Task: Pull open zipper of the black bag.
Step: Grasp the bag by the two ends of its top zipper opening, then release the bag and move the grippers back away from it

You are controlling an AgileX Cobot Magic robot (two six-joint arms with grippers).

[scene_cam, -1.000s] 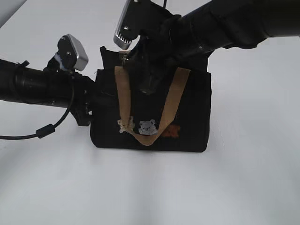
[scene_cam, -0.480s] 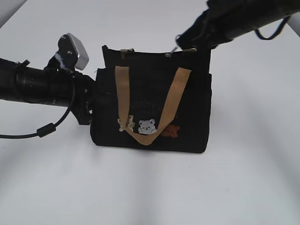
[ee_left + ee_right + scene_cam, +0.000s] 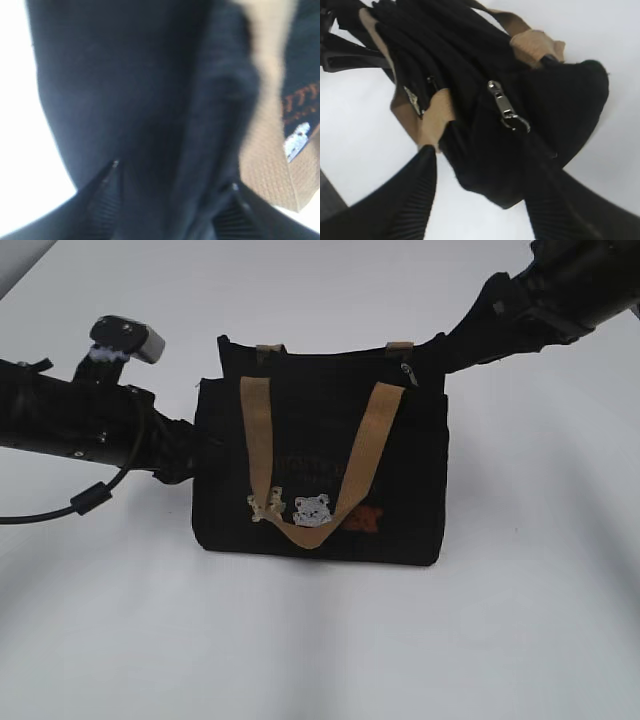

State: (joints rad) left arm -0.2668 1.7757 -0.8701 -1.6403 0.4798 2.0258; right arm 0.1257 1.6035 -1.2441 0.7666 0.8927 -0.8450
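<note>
Zipper (image 3: 507, 107) is what we are watching: its silver slider and ring pull are lying on the top edge of the bag (image 3: 320, 480), close to the bag's right end, with the track running lengthwise along the top from that end toward the left end. We are judging that the slider has reached the far end of its run, though we cannot tell from these pictures how much of the mouth is gaping.

Our right hand (image 3: 480, 200) is sitting just behind and beyond that right end, so the pull is lying straight ahead of it and between its two ribbed fingers (image 3: 415, 195), near but apart. Those fingers are standing wide and are gripping nothing. Our left hand (image 3: 170, 205) is pressing in at the bag's left side wall, well apart from the slider, so the right arm is plainly the nearer one. Its fingers are also spread, with dark cloth filling the gap; we cannot tell whether they are touching it.

Looking from the front, we are seeing the bag upright on the white table (image 3: 320, 660), both arms flanking it, and the pull only as a tiny glint at the top right corner. Only the right wrist view is showing the slider and ring clearly.
</note>
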